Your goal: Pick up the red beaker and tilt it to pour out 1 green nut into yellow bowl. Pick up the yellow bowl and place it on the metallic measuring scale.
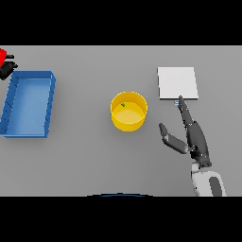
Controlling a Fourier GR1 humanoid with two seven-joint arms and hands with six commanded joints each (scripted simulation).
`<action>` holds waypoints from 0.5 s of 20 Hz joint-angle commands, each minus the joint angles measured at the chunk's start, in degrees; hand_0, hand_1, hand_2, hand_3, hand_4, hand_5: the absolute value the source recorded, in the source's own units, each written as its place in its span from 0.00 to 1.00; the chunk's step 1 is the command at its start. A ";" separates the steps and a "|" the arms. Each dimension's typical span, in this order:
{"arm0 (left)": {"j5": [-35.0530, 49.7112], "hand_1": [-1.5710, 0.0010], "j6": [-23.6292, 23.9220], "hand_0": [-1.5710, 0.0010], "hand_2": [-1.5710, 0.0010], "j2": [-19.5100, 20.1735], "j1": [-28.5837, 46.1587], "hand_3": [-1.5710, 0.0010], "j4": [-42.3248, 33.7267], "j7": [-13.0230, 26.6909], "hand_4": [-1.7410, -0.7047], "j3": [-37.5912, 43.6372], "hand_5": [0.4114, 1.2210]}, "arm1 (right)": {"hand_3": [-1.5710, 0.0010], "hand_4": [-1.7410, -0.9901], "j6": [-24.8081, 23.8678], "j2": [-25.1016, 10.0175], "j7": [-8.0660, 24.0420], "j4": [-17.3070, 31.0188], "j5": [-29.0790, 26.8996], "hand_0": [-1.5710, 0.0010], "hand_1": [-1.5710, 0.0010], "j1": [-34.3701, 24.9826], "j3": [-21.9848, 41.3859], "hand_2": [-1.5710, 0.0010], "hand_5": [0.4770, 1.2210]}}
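Observation:
The yellow bowl (128,111) stands upright in the middle of the table, with a small green nut (123,105) inside near its far wall. To its right lies the metallic measuring scale (177,83), a flat pale square. My right hand (196,137) hovers to the right of the bowl, open, with straight fingers reaching up to the scale's near edge and the thumb spread toward the bowl; it holds nothing. At the far left edge the red beaker (3,56) is partly cut off, and my left hand (7,67) shows as a dark shape just below it.
A blue rectangular bin (10,105) sits on the left side of the table, below the red beaker.

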 commanded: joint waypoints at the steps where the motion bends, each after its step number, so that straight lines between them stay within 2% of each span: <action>1: 0.69 0.00 1.08 0.00 0.00 0.34 2.03 0.00 -2.84 0.74 0.00 -0.38 0.91 | 1.00 0.76 0.15 -0.32 0.55 0.19 -0.67 1.00 1.00 -0.61 -0.64 1.00 0.27; 4: 2.07 0.00 3.98 0.00 0.00 1.11 6.87 0.00 -8.56 4.25 0.00 -1.36 0.71 | 1.00 0.77 -0.06 0.11 0.63 0.60 -0.26 1.00 1.00 -0.59 -0.22 1.00 0.26; 5: 2.49 0.00 4.10 0.00 0.00 1.64 8.25 0.00 -10.52 5.35 0.00 -1.36 0.63 | 1.00 0.78 0.11 -0.05 -0.30 0.78 -0.58 1.00 1.00 -0.32 -0.45 1.00 0.26; 6: 2.66 0.00 4.04 0.00 0.00 1.61 8.21 0.00 -11.08 7.05 0.08 -1.36 0.56 | 1.00 0.78 0.18 0.05 -0.06 0.94 -0.80 1.00 1.00 -0.59 -0.53 1.00 0.26; 7: 2.83 0.00 2.89 0.00 0.03 2.43 8.57 0.03 -12.98 8.05 0.21 -1.42 0.50 | 1.00 0.78 0.13 0.13 0.68 1.03 -1.03 1.00 1.00 -1.19 -0.70 1.00 0.26; 8: 3.60 0.14 0.44 0.07 0.19 3.12 9.64 0.16 -15.06 6.91 0.36 -1.92 0.45 | 1.00 0.78 0.24 0.06 0.48 0.49 -0.97 1.00 1.00 -0.89 -0.51 1.00 0.26; 10: 6.78 0.45 -3.89 0.40 0.48 3.94 11.43 0.46 -17.88 5.31 0.59 -1.46 0.36 | 1.00 0.79 0.04 -0.18 0.17 0.12 -0.76 1.00 1.00 -0.50 -0.57 1.00 0.26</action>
